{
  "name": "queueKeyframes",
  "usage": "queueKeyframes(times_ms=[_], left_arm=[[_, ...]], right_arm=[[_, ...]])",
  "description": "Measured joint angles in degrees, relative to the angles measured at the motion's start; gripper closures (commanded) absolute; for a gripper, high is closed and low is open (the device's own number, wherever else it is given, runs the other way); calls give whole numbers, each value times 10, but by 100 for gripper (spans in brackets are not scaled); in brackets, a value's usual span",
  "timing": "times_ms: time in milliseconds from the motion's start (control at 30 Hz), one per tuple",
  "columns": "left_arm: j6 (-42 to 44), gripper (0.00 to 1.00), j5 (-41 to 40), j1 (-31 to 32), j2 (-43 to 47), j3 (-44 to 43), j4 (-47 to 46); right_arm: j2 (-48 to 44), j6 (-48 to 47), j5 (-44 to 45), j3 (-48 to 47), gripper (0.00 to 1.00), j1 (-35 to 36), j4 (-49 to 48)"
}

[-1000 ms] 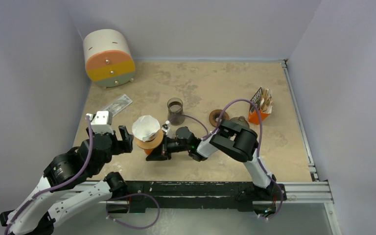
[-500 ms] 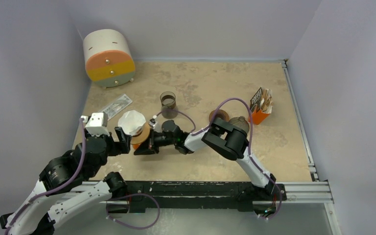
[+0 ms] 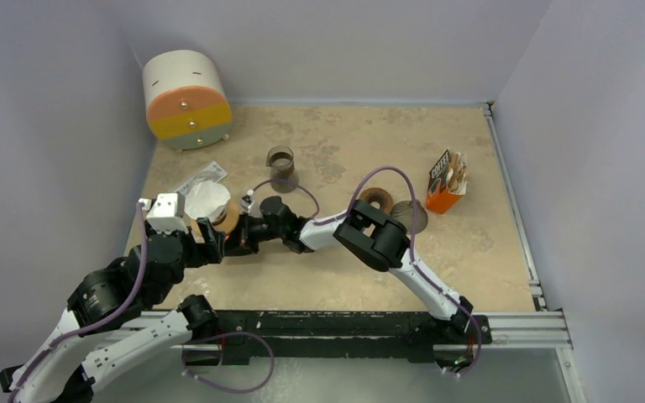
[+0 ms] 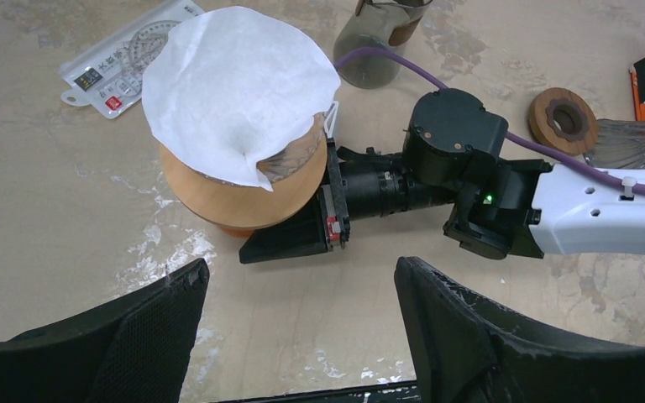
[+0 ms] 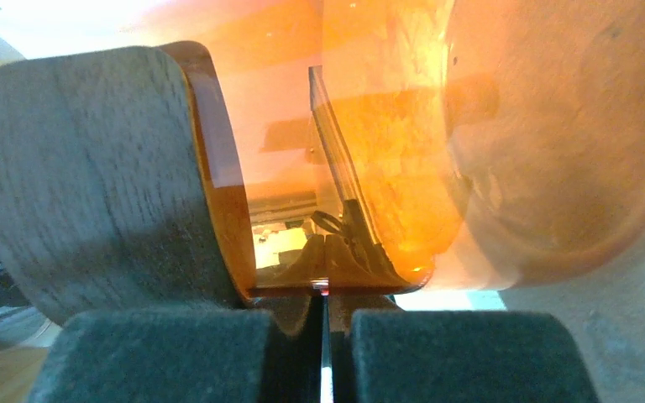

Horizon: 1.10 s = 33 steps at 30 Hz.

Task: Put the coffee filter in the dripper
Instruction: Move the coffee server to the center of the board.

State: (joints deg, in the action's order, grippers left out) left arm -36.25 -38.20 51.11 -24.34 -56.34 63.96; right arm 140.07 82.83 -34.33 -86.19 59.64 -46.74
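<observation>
Beyond the dripper (image 4: 235,195), beaker (image 4: 371,49) and packet (image 4: 117,60).

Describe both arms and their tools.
The left arm and right arm share white links and black joints, each trailing a purple cable. The left tool has broad black textured fingers; the right tool has dark pads. A green light marks its wrist.

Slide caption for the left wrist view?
White filter sits in the orange dripper, which the right end effector grips.

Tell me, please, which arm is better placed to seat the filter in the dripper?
Probably left: the left gripper is open facing the filter, while the right gripper is shut on the dripper.
</observation>
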Motion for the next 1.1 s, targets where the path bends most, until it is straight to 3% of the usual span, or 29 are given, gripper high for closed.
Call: queueKeyframes(times_ms=[267, 500, 900, 1100], left_arm=[[0, 20, 0, 0, 0, 0, 0], [0, 20, 0, 0, 0, 0, 0], [0, 20, 0, 0, -10, 0, 0], [0, 20, 0, 0, -10, 0, 0]], right_arm=[[14, -8, 1, -27, 100, -9, 18], [-16, -7, 3, 39, 100, -9, 14], [-192, -33, 5, 205, 100, -9, 7], [-277, -106, 24, 249, 100, -9, 94]])
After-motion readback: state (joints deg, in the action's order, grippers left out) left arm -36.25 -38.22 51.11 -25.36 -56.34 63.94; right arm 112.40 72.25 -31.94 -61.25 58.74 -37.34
